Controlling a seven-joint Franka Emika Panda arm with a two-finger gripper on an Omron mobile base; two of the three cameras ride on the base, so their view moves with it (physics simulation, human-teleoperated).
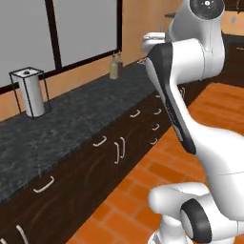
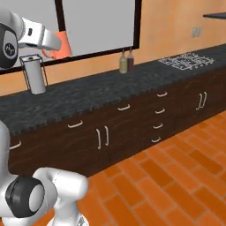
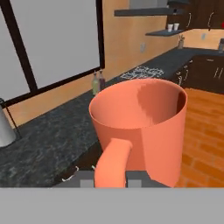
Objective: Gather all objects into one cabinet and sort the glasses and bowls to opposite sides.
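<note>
There was nothing to read anywhere I looked. The cup point(image 3: 140, 127) carried no print or logo, the two bottles point(image 2: 126, 61) on the desk point(image 2: 97, 95) had no labels I could make out, and the paper towel roll point(image 2: 35, 74) was plain. The drawer fronts point(image 2: 132, 119) bore no marks or numbers. A small round emblem sat on the arm's joint cap point(image 2: 9, 47), too blurred to tell as a letter or sign.
</note>
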